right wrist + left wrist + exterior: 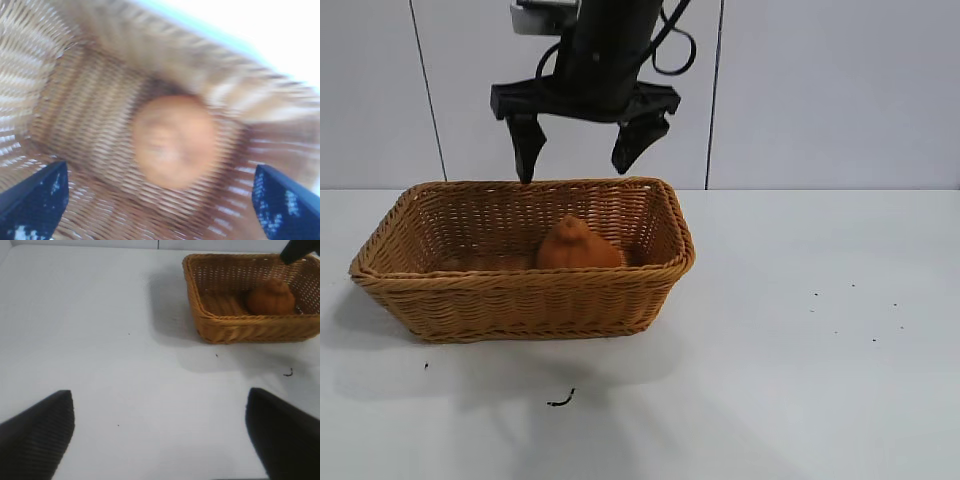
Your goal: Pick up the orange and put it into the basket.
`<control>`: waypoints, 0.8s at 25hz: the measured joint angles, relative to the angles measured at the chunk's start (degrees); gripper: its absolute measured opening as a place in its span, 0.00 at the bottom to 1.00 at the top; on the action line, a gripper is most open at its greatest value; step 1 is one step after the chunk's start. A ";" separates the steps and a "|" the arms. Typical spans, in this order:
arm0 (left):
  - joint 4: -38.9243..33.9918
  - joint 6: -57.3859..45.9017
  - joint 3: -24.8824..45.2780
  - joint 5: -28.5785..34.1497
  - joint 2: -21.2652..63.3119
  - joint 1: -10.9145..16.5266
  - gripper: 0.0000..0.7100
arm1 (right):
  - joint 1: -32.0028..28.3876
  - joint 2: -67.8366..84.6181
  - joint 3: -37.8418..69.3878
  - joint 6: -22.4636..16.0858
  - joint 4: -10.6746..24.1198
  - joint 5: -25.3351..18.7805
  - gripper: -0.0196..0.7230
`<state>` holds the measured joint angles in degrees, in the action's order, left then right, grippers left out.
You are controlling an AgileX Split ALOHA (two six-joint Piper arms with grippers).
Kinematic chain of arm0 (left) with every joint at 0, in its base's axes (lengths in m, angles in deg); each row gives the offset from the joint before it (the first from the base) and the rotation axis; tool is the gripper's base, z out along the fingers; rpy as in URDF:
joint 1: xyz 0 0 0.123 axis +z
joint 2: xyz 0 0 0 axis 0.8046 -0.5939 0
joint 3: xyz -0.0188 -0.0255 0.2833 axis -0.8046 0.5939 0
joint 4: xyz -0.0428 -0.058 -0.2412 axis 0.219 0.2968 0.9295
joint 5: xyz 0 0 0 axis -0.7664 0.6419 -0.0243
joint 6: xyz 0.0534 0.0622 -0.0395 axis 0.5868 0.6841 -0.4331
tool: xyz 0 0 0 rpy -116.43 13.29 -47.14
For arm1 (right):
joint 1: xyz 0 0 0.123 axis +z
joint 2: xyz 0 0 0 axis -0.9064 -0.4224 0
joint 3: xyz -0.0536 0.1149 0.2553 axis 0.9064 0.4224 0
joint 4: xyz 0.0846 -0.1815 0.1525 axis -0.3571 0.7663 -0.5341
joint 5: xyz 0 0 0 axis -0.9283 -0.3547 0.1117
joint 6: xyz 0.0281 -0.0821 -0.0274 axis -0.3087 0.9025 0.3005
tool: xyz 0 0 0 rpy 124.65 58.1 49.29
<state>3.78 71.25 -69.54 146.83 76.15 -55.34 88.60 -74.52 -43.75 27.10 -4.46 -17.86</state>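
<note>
The orange (575, 245) lies on the floor of the wicker basket (520, 300), right of its middle, knobby top up. My right gripper (573, 172) hangs open and empty above the basket, its fingertips about level with the far rim. In the right wrist view the orange (174, 141) sits below the open gripper (160, 171), apart from both fingers, with the basket's weave (75, 115) all around. My left gripper (160, 394) is open and empty over bare table, away from the basket (235, 332) and orange (270, 297); it does not show in the exterior view.
The basket stands on a white table (820, 350) in front of a white panelled wall. A small dark scrap (561, 400) lies on the table in front of the basket and shows in the left wrist view (288, 373). One right finger (297, 250) shows there above the basket.
</note>
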 joint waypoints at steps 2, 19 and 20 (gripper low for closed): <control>0.00 0.00 0.00 0.00 0.00 0.00 0.94 | -3.87 0.00 -0.04 0.13 0.20 -0.55 0.96; 0.00 0.00 0.00 0.07 0.00 0.00 0.94 | -19.52 0.00 -0.01 2.52 1.02 -1.71 0.96; 0.00 0.00 0.00 0.07 0.00 0.00 0.94 | -19.52 0.18 0.39 2.56 1.14 -1.71 0.96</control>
<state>3.78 71.25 -69.54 146.90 76.15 -55.34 69.08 -74.34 -43.37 29.66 -3.33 -19.57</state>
